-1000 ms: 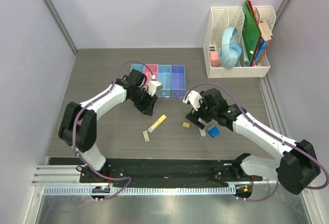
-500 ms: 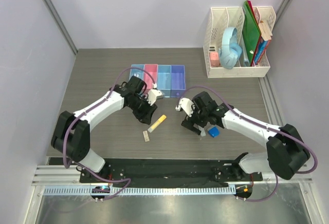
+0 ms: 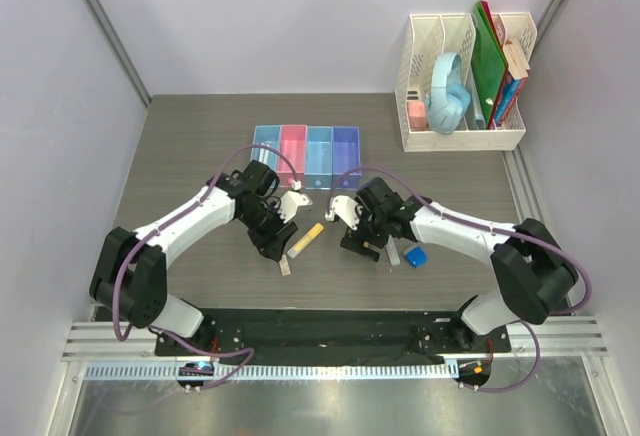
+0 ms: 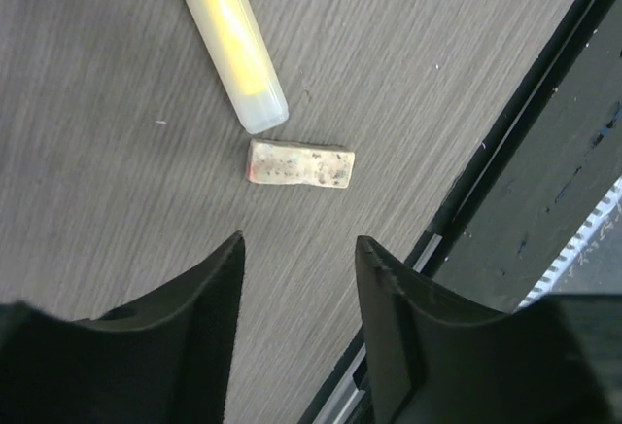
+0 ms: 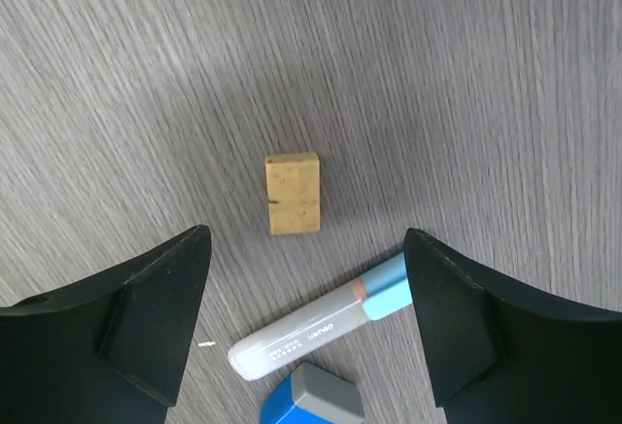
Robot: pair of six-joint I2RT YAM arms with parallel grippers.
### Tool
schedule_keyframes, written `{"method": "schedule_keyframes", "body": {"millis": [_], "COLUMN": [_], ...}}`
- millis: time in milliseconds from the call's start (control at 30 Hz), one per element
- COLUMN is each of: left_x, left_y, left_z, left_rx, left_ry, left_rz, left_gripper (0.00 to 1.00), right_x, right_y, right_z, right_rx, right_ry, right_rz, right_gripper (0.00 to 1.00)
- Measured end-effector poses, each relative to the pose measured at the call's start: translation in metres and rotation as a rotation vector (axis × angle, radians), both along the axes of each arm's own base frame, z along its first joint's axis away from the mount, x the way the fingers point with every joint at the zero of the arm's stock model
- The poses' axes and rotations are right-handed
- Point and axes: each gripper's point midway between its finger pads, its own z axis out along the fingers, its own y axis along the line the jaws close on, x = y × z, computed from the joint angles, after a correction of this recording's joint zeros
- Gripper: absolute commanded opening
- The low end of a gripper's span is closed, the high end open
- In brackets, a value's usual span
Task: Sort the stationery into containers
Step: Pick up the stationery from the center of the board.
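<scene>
Left gripper [image 4: 299,249], jaws parted and empty, hangs over the small beige block [image 4: 299,163], which lies by the near edge of the tabletop [image 4: 107,161], just ahead of the fingertips and centred on the gap. Its long axis runs finger to finger, so closing would probably meet its short ends, and the yellow marker [image 4: 228,30] ends just beyond it. Right gripper [image 5: 306,247], also spread wide and empty, has the tiny orange block [image 5: 293,193] centred just ahead of its tips, long axis pointing away from them, with the pale blue stick [image 5: 321,327] inside the gap behind it; each arm is nearer its own block, and the containers [image 3: 320,128] stand toward the far edge.
</scene>
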Motion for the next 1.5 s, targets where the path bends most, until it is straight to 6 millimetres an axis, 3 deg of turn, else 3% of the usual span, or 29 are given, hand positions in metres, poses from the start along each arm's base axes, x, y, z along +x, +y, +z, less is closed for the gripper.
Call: {"method": "schedule_keyframes", "body": {"millis": [200, 333, 400, 433, 467, 500, 733, 867, 900, 967, 1200, 1500], "left_x": [-0.009, -0.012, -0.012, -0.012, -0.012, -0.012, -0.016, -0.019, -0.019, -0.021, -0.022, -0.010], "left_y": [0.005, 0.007, 0.007, 0.007, 0.007, 0.007, 0.009, 0.007, 0.005, 0.004, -0.003, -0.017], "left_z": [-0.008, -0.011, -0.011, -0.011, -0.011, -0.011, -0.013, -0.015, -0.017, -0.022, -0.042, -0.053], "left_rx": [0.017, 0.025, 0.025, 0.024, 0.025, 0.024, 0.022, 0.020, 0.019, 0.029, 0.067, 0.105], "left_ry": [0.028, 0.035, 0.035, 0.034, 0.031, 0.030, 0.031, 0.043, 0.050, 0.071, 0.111, -0.008], "left_rz": [-0.007, -0.010, -0.014, -0.016, -0.022, -0.026, -0.032, -0.036, -0.035, -0.034, -0.039, -0.116], "left_gripper": [0.59, 0.64, 0.65, 0.65, 0.65, 0.66, 0.73, 0.84, 0.94, 1.00, 1.00, 1.00], "right_x": [0.001, -0.001, -0.001, 0.000, 0.001, 0.002, 0.009, 0.020, 0.024, 0.032, 0.049, 0.053], "right_y": [0.005, 0.004, 0.004, 0.005, 0.005, 0.006, 0.003, -0.002, -0.005, -0.008, -0.019, -0.030], "right_z": [-0.012, -0.022, -0.023, -0.023, -0.023, -0.023, -0.020, -0.008, -0.001, 0.018, 0.081, 0.121], "right_rx": [-0.015, -0.036, -0.038, -0.037, -0.037, -0.036, -0.051, -0.064, -0.060, -0.040, 0.048, 0.108], "right_ry": [0.022, 0.044, 0.045, 0.041, 0.037, 0.030, -0.003, -0.077, -0.102, -0.163, -0.342, -0.436], "right_rz": [0.024, 0.031, 0.032, 0.035, 0.035, 0.036, 0.000, -0.032, -0.045, -0.068, -0.134, -0.173], "right_gripper": [0.78, 0.66, 0.45, 0.17, 0.04, 0.01, 0.01, 0.01, 0.01, 0.01, 0.01, 0.01]}}
